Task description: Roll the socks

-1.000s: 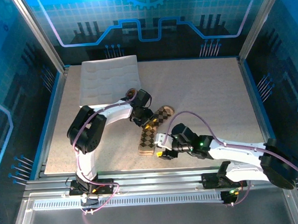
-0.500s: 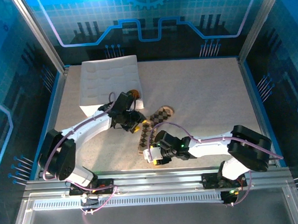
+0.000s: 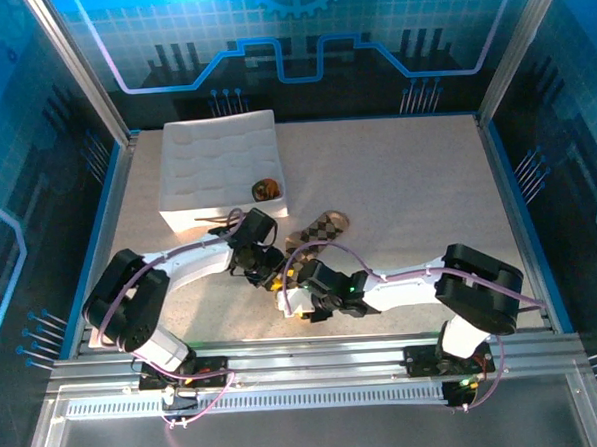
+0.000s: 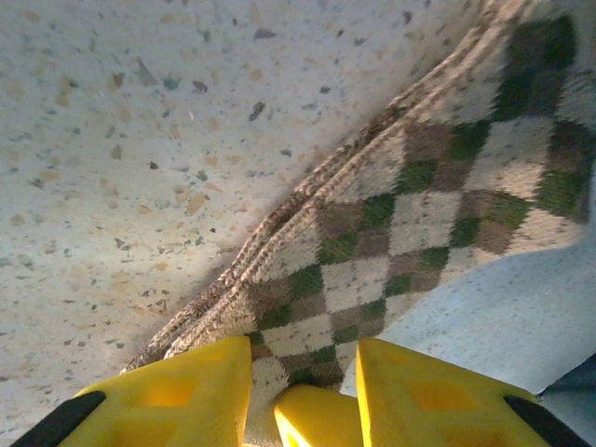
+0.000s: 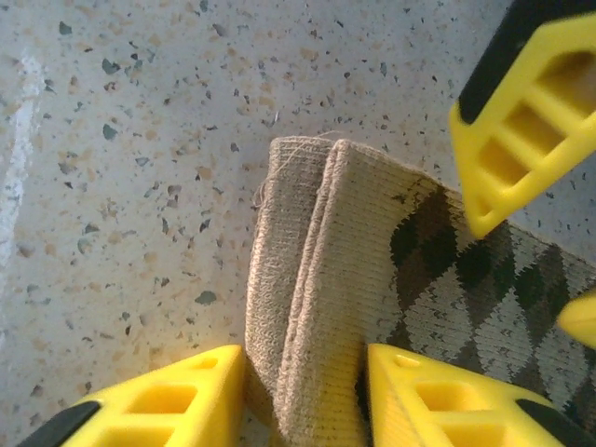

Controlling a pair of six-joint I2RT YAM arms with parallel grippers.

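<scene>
Argyle sock (image 3: 324,226) lies flat on the table (image 3: 406,178), front-centre, on a diagonal: toe toward the back right, cuff (image 5: 303,279) toward the arm bases. It hasn't shifted in the last second, so no roll has started.

What changed: both claws came in onto it.
- Right claw (image 3: 295,302) swung left onto the cuff and narrowed. The cuff now fills the gap with knit touching both fingers, which reads as a pinch on the sock.
- Left claw (image 3: 268,266) moved from the toe end to the sock's left edge. Its fingers straddle flat fabric; can't tell if it's clamped.

So this is grip setup, and the roll likely starts at the cuff.

Materials:
- Sock: soft knit, brown-beige-green diamonds, with a plain beige cuff in two layers.
- Table: hard, speckled.
- Tray: white, quilted.
- Bundle (image 3: 267,189): small, brown-orange, in the tray's corner; maybe a rolled sock.
</scene>
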